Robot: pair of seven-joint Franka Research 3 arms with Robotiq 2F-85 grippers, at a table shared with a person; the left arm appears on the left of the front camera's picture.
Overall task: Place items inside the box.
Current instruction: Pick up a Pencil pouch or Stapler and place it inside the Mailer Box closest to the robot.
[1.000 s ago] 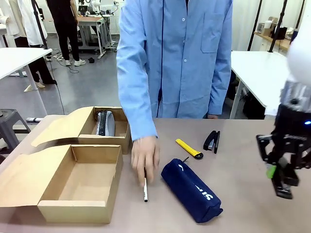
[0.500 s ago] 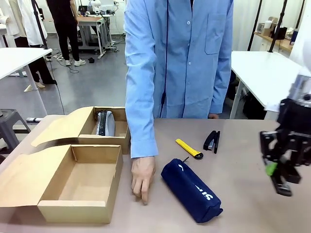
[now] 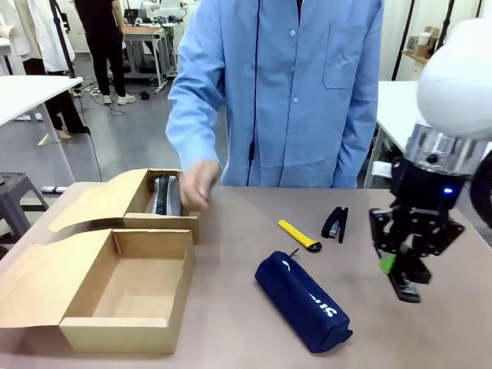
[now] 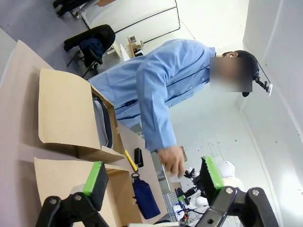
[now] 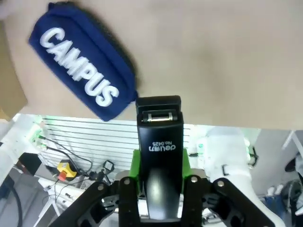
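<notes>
My right gripper hangs above the table's right side, shut on a black stapler that points down from its green pads. A navy "CAMPUS" pouch lies left of it on the table. Farther back lie a yellow cutter and a second black stapler. The box stands open at the front left, its lid flap folded out to the left. My left gripper is open with nothing between its fingers.
A smaller cardboard box stands behind the box with a grey and black thing inside. A person in a blue coat stands at the far side. Their blurred hand is over that smaller box's right end.
The person's hand left the table left of the pouch and rose to the smaller box; the white marker no longer lies there. My right gripper moved left with the stapler.
</notes>
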